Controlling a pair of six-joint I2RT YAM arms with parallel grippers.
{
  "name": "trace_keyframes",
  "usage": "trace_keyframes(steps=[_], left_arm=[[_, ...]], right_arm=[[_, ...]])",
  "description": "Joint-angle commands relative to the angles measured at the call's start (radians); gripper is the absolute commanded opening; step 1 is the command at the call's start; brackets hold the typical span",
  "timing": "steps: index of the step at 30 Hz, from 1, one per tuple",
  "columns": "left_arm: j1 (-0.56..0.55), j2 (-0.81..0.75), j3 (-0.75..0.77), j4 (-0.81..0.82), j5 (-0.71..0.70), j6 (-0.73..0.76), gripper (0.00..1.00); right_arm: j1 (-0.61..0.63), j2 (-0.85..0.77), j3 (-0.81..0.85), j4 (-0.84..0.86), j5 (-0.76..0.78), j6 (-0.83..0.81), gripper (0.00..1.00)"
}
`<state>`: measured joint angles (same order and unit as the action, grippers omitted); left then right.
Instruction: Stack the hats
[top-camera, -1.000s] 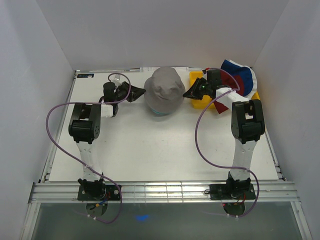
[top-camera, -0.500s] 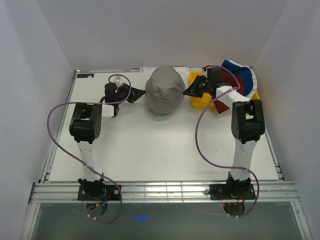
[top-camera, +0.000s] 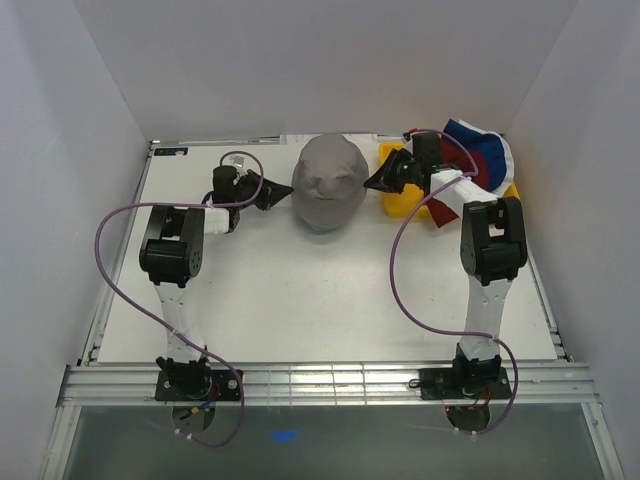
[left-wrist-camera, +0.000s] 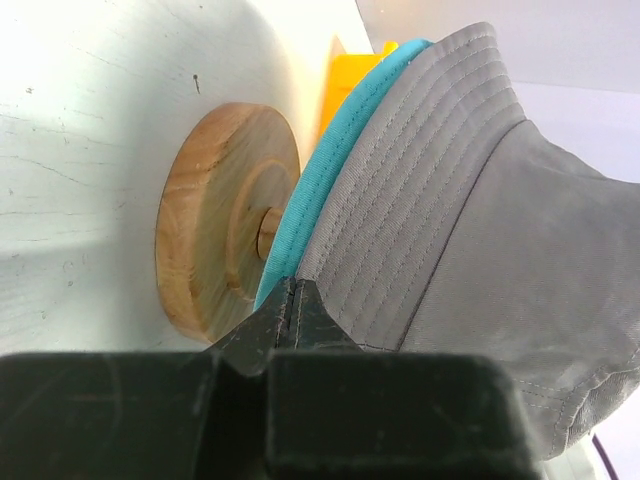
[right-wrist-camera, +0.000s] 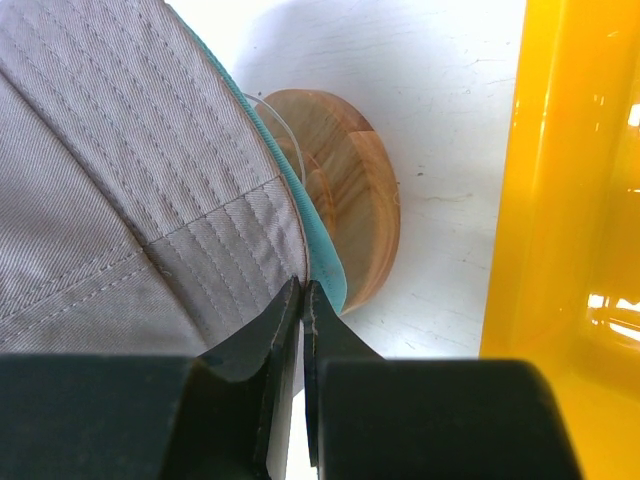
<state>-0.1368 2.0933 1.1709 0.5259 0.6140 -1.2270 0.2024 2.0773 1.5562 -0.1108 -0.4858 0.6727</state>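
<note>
A grey hat (top-camera: 328, 185) covers a teal hat (top-camera: 318, 226) on the wooden stand at the back middle of the table. My left gripper (top-camera: 288, 190) is shut on the grey hat's left brim. Its wrist view shows the tips (left-wrist-camera: 290, 285) pinching the grey brim (left-wrist-camera: 400, 230) just over the teal brim (left-wrist-camera: 320, 180). My right gripper (top-camera: 370, 184) is shut on the right brim, the tips (right-wrist-camera: 303, 285) meeting at the grey hat's (right-wrist-camera: 120, 150) edge beside the teal rim (right-wrist-camera: 325, 265). More hats (top-camera: 480, 155), navy, red and white, lie heaped at the back right.
The stand's round wooden base (left-wrist-camera: 215, 235) (right-wrist-camera: 355, 215) sits under the hats. A yellow tray (top-camera: 398, 205) (right-wrist-camera: 560, 200) stands just right of the stand, under the right arm. White walls enclose the table on three sides.
My left gripper closed on the grey hat's brim. The brim, spread wide before, is now drawn down on both sides around the stand.
</note>
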Motion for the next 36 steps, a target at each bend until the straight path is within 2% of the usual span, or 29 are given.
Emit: trace_keyframes(steps=[1, 13, 16, 20, 28, 31, 36], left_arm=[[0.006, -0.029, 0.015, -0.095, -0.049, 0.040, 0.00], [0.009, -0.062, 0.048, -0.115, -0.031, 0.069, 0.00], [0.014, -0.084, 0.075, -0.158, -0.030, 0.083, 0.03], [0.019, -0.101, 0.105, -0.210, -0.028, 0.104, 0.13], [0.022, -0.133, 0.102, -0.236, -0.028, 0.138, 0.48], [0.020, -0.150, 0.096, -0.237, -0.031, 0.149, 0.56], [0.026, -0.182, 0.088, -0.248, -0.034, 0.170, 0.59]], right_arm=[[0.000, 0.021, 0.012, -0.029, 0.019, -0.030, 0.08], [0.000, -0.003, 0.030, -0.032, 0.012, -0.039, 0.08], [0.000, -0.008, 0.065, -0.055, 0.012, -0.044, 0.09], [0.000, -0.014, 0.090, -0.067, 0.012, -0.045, 0.17], [0.000, -0.023, 0.100, -0.081, 0.015, -0.047, 0.32], [0.000, -0.025, 0.102, -0.090, 0.016, -0.050, 0.35], [0.000, -0.049, 0.093, -0.098, 0.032, -0.058, 0.39]])
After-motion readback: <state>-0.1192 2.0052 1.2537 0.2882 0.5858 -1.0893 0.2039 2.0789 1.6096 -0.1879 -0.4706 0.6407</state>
